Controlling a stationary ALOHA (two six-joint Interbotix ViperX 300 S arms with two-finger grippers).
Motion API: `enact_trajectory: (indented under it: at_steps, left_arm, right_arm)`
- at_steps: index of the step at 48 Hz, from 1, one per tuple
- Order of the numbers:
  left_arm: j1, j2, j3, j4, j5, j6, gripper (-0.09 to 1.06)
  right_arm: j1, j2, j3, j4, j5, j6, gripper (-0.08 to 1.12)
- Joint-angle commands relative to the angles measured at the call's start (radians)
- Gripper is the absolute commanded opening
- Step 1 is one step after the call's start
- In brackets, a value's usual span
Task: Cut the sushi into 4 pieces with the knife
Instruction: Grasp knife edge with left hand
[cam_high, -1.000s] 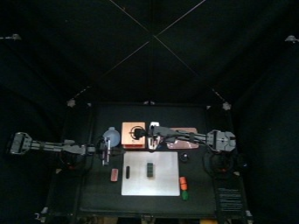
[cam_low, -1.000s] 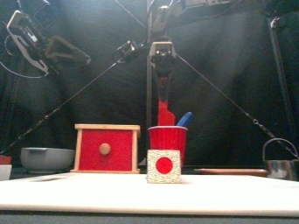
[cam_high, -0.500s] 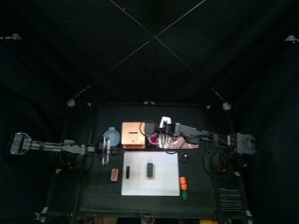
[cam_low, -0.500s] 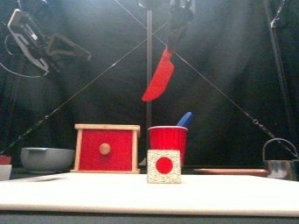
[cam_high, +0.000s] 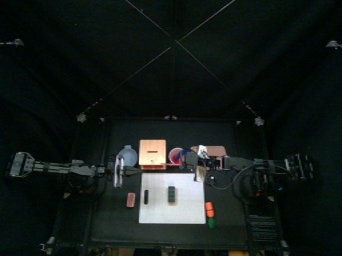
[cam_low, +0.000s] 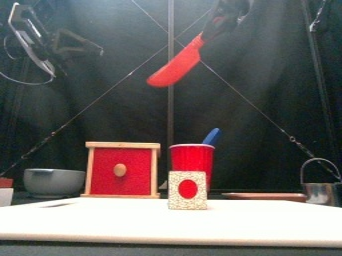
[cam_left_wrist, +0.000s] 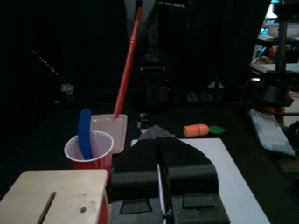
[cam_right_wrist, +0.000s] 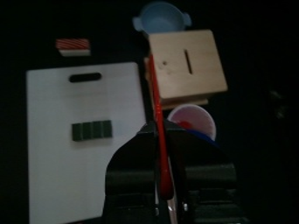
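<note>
Well above the table, the right gripper (cam_low: 218, 24) is clamped on the handle of a red toy knife (cam_low: 179, 66), whose blade slants down to the left. Below it, the round red plastic cup (cam_low: 191, 158) holds one blue toy knife (cam_low: 210, 136). Just left of the cup stands the pale wooden box with a red drawer front (cam_low: 122, 170), drawer closed. A blue-grey two-handled bowl (cam_low: 54, 181) sits farther left; it is empty. The toy sushi roll of dark green blocks (cam_high: 174, 193) lies with its blocks joined on the white cutting board (cam_high: 160, 205), on the near side of the cup. The left gripper (cam_left_wrist: 163, 164) hovers left of the board, jaws pressed together and empty.
</note>
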Motion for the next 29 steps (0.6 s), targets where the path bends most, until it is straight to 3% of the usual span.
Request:
enact_trajectory:
  at_steps: [1, 9, 13, 21, 29]
  left_arm:
    - [0.003, 0.002, -0.015, 0.008, -0.043, 0.002, 0.10]
    - [0.003, 0.002, -0.008, 0.011, -0.095, 0.002, 0.10]
    - [0.003, 0.002, -0.008, 0.009, -0.097, 0.000, 0.11]
    - [0.000, 0.025, -0.021, -0.006, -0.069, -0.003, 0.20]
    - [-0.025, 0.064, -0.063, 0.000, -0.005, 0.000, 0.43]
  right_arm:
    - [0.002, -0.092, 0.129, -0.009, -0.219, 0.020, 0.14]
    - [0.002, -0.158, 0.301, -0.011, -0.482, 0.046, 0.14]
    - [0.000, -0.178, 0.376, -0.008, -0.598, 0.054, 0.14]
    - [-0.005, -0.170, 0.488, 0.015, -0.799, 0.054, 0.13]
    - [-0.034, -0.153, 0.561, 0.048, -0.922, 0.054, 0.13]
